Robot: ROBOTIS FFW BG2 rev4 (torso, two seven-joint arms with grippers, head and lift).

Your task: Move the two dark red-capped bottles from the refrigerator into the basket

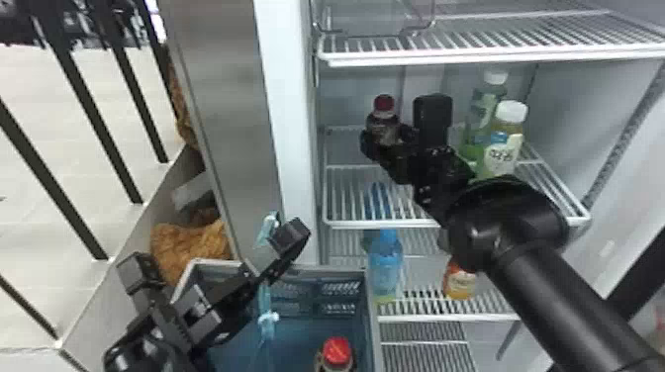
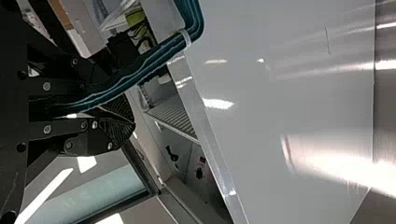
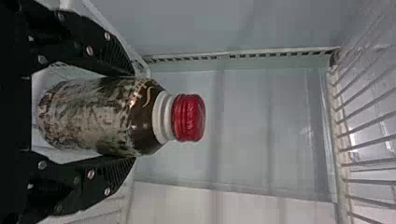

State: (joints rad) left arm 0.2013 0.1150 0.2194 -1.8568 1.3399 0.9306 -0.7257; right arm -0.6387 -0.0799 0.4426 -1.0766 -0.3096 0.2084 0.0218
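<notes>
White wire shelves span the refrigerator [image 1: 287,99]. Inside, our right gripper [image 1: 388,143] holds one upright bottle [image 1: 383,123]: dark brown, mottled pale label, white neck, ribbed red cap. Our left gripper [image 1: 287,242] pinches a teal strap [image 2: 154,58]. Another red-capped bottle [image 1: 337,352] sits in the basket [image 1: 321,269].

The right arm [image 1: 559,292] is glossy black, thick and tubular. Pale screws [image 3: 91,174] stud its black fingers [image 3: 100,51] (ribbed near the tips).
</notes>
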